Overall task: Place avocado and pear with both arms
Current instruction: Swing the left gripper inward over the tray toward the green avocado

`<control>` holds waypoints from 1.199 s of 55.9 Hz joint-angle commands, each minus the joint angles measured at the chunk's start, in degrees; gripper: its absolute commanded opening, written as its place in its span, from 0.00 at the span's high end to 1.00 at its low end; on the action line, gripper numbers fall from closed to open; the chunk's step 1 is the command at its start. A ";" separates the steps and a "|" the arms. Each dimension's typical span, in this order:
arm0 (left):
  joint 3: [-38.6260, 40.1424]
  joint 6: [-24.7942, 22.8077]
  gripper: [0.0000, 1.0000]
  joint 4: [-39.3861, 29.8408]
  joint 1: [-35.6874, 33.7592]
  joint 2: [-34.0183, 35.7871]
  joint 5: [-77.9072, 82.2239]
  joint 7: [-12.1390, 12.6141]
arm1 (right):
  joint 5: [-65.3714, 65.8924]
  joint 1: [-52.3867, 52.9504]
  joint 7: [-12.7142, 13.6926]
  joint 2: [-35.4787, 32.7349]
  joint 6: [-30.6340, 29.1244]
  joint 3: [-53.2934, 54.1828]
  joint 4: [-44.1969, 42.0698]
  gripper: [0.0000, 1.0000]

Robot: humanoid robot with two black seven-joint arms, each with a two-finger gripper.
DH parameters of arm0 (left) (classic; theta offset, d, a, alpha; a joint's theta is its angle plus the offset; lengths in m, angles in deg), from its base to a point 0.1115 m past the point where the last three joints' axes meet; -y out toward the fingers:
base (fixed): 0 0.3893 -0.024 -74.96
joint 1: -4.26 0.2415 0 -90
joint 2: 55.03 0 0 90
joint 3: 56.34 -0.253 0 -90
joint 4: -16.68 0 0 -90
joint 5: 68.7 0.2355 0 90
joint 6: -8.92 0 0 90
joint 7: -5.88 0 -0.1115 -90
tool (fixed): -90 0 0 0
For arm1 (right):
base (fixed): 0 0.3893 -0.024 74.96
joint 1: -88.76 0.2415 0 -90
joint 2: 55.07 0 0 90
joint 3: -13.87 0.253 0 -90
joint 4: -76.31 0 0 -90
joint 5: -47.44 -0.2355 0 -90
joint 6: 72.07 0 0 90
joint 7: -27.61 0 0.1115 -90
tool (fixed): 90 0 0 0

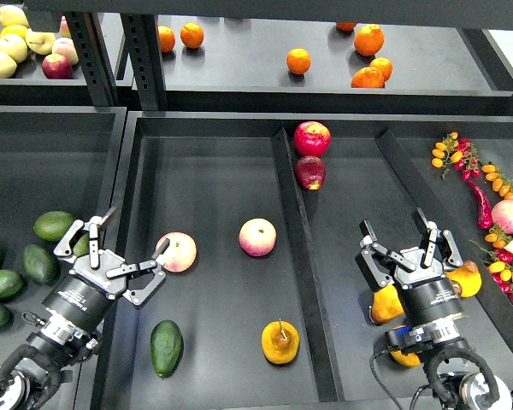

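Observation:
A dark green avocado (166, 347) lies near the front of the middle tray's left compartment. A yellow-orange pear (280, 342) with a thin dark stem lies to its right in the same compartment. My left gripper (120, 256) is open and empty, just above and left of the avocado, close to a pink-yellow apple (177, 251). My right gripper (406, 248) is open and empty in the right compartment, above more yellow-orange pears (386, 304).
A second pink-yellow apple (257, 237) sits mid-compartment. Two red apples (311, 138) lie by the divider (301, 256). Several avocados (39, 263) fill the left tray. Peppers and small tomatoes (496, 222) lie at right. Oranges (298, 61) and apples sit on the back shelf.

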 commanded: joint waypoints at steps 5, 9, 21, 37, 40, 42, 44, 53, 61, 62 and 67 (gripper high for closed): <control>-6.20 0.00 0.00 0.30 -7.57 7.94 7.25 3.16 | 0.01 -0.36 0.09 0.00 0.97 -0.01 0.52 0.00; -11.20 0.00 0.00 0.56 -12.84 15.76 7.60 4.30 | 0.01 -0.27 0.09 0.00 3.95 0.17 0.70 0.00; -20.87 0.00 0.00 0.91 -20.31 25.79 7.69 5.62 | -0.08 0.43 0.18 0.00 5.28 0.61 1.05 0.00; -36.25 0.00 0.00 1.53 -33.85 33.53 7.78 6.11 | -0.08 1.84 0.27 0.00 8.96 0.87 1.05 0.00; -39.24 0.00 0.00 1.71 -36.75 33.97 7.87 6.11 | -0.08 2.02 0.27 0.00 9.14 0.96 1.05 0.00; -41.87 0.00 0.00 1.71 -38.77 34.14 7.95 6.11 | -0.08 2.28 0.27 0.00 9.14 1.05 1.05 0.00; -44.51 0.00 0.00 1.71 -40.88 34.32 8.04 6.11 | -0.08 2.54 0.27 0.00 9.23 1.31 1.05 0.00; -55.41 0.00 0.00 2.58 -49.67 34.85 10.50 6.11 | 0.01 4.04 0.18 0.00 11.60 2.71 1.05 0.00; -64.73 0.00 0.00 4.43 -57.32 34.15 13.31 6.11 | -0.17 6.15 0.27 0.00 15.47 4.30 0.88 0.00; -65.26 0.00 0.00 4.60 -57.76 33.97 13.58 6.11 | -0.17 6.32 0.27 0.00 15.47 4.30 0.87 0.00; -68.08 0.00 0.00 5.13 -59.26 32.92 15.16 6.11 | -0.17 6.94 0.26 0.00 15.65 4.30 0.87 0.00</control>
